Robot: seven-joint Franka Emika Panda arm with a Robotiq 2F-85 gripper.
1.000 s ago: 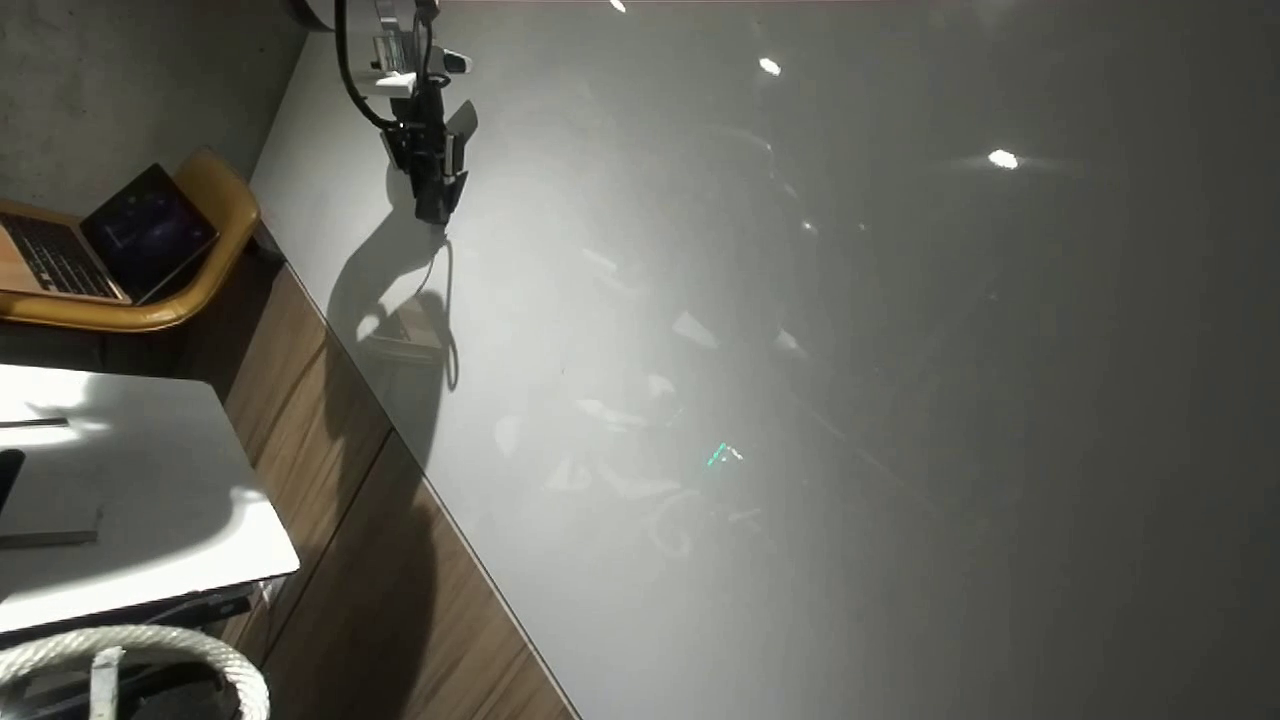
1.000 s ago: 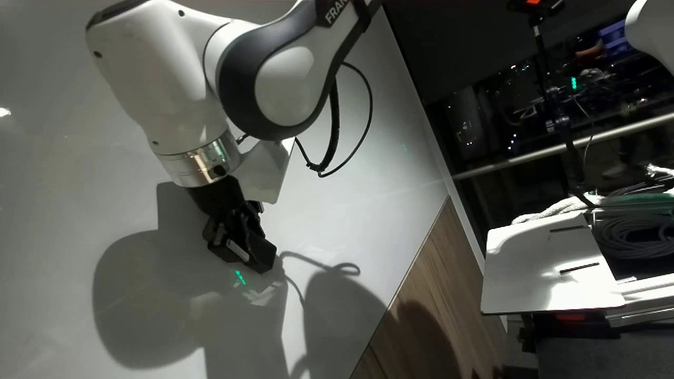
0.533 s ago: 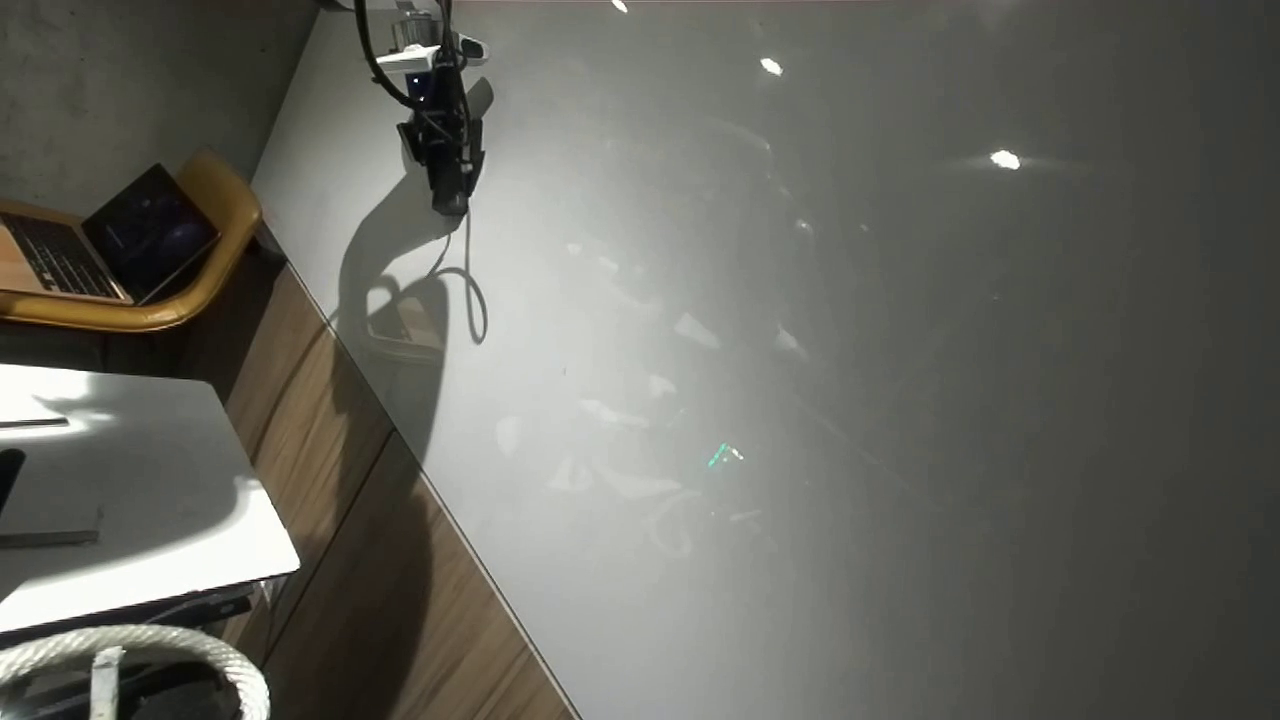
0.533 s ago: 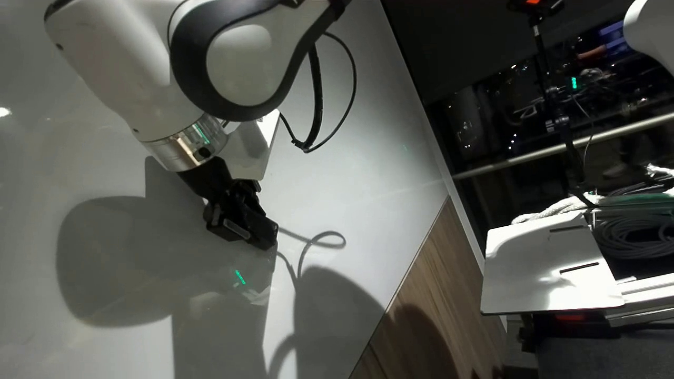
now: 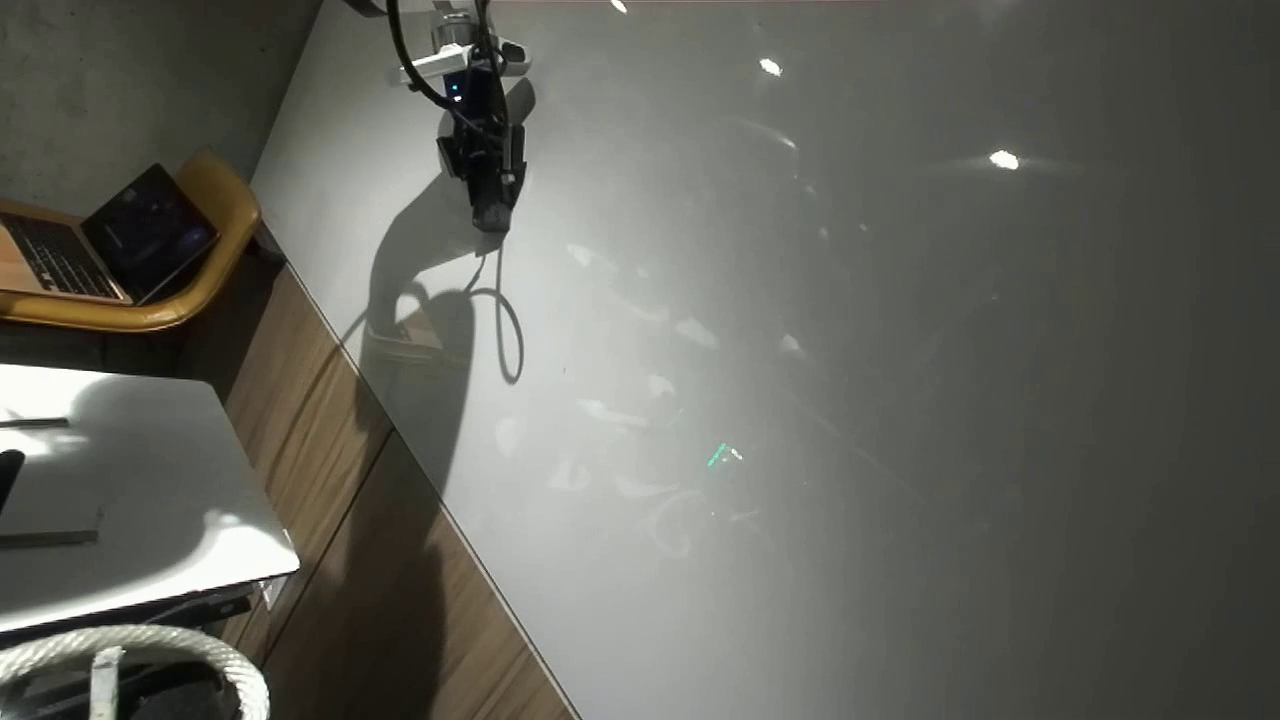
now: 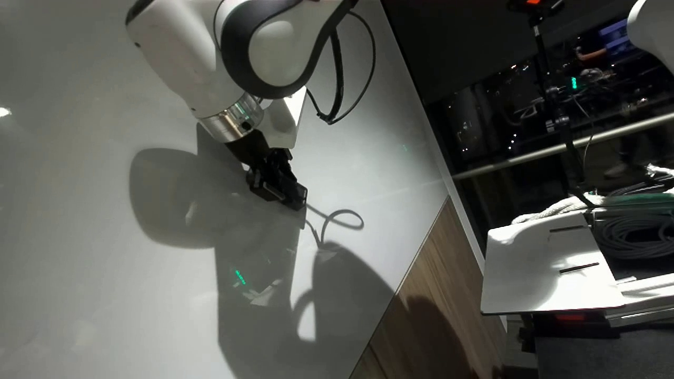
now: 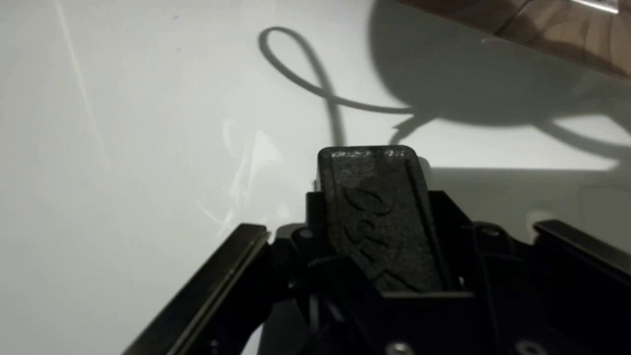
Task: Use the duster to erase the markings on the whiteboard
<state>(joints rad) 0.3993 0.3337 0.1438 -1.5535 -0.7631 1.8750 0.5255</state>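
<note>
The robot's hand (image 7: 379,217) is clamped on a dark grey eraser (image 7: 372,190), with fingers (image 7: 315,209) tight against both long sides. It sticks out past the fingertips, and there is lettering on its back that I can't quite read. Eraser and hand are over the big glossy whiteboard (image 5: 950,420), nearer one end of it than the middle; whether the eraser touches the whiteboard, I can't tell. The white arm (image 6: 179,58) hangs over the whiteboard with a black cable (image 6: 339,79) looping beside it, and a wide grey shadow (image 6: 258,331) spreads across the whiteboard's face. In an exterior view a little green glint (image 6: 240,277) sits inside that shadow. The wrist view catches a couple of dark specks (image 7: 176,17) on the whiteboard, too small to make out. Brown wood (image 5: 480,640) runs along one edge of the whiteboard, and a rough grey wall (image 5: 150,80) meets its end. Off past the whiteboard's edge are a yellow chair (image 5: 233,215) with a laptop (image 5: 150,235) resting on it, a small white table (image 5: 150,460) and a loop of thick white rope (image 5: 175,637).
</note>
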